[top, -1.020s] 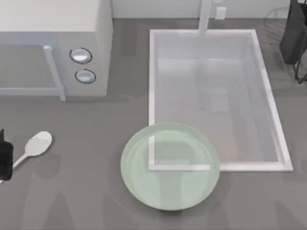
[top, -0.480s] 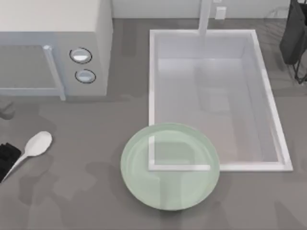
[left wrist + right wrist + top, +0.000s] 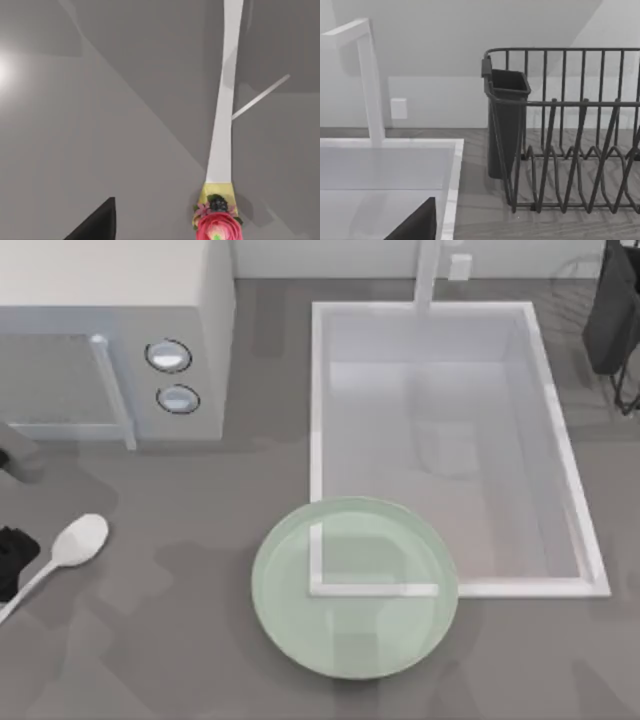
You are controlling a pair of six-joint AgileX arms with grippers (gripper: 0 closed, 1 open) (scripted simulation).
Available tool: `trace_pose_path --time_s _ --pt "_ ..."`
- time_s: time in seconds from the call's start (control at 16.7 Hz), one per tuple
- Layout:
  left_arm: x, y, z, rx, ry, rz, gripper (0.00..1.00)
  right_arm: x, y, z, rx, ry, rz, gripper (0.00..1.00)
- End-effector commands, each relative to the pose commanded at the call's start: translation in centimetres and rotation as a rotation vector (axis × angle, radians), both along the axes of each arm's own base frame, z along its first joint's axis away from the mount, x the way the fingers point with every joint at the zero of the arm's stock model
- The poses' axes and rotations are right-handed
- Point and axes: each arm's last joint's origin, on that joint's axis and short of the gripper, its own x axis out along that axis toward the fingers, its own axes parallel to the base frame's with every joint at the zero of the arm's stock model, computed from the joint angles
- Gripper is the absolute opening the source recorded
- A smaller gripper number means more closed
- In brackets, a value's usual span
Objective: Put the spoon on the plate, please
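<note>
Now my left gripper sits beside the spoon.
Handle runs diagonally past it; finger state I cannot tell.

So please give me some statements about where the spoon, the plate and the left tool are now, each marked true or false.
1. The spoon lies on the plate. False: it lies on the counter, left of the plate.
2. The plate overlaps a corner of the sink. True.
3. The left tool is at the table's left edge beside the spoon's handle. True.
4. The microwave stands right of the sink. False: it stands on the left.
</note>
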Motion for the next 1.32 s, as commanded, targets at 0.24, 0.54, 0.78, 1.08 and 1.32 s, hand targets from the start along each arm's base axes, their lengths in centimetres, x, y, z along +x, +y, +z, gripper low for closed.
trace_pose_path --time_s 0.24,0.54,0.78,1.08,1.32 --pt "0.0 -0.1 0.0 0.0 -0.003 -0.004 1.0 0.0 0.0 0.0 0.0 0.0 0.0 1.0" --pt "0.3 0.0 -2.9 0.0 0.003 0.001 1.0 0.0 0.0 0.0 0.0 0.0 0.0 1.0" --pt "0.4 0.0 -7.5 0.001 -0.009 0.0 1.0 0.0 0.0 0.0 0.0 0.0 0.0 1.0" --pt "-0.1 0.0 -10.0 0.0 0.0 0.0 1.0 0.0 0.0 0.0 0.0 0.0 0.0 1.0" --pt "-0.1 0.0 -10.0 0.0 0.0 0.0 0.92 0.0 0.0 0.0 0.0 0.0 0.0 1.0"
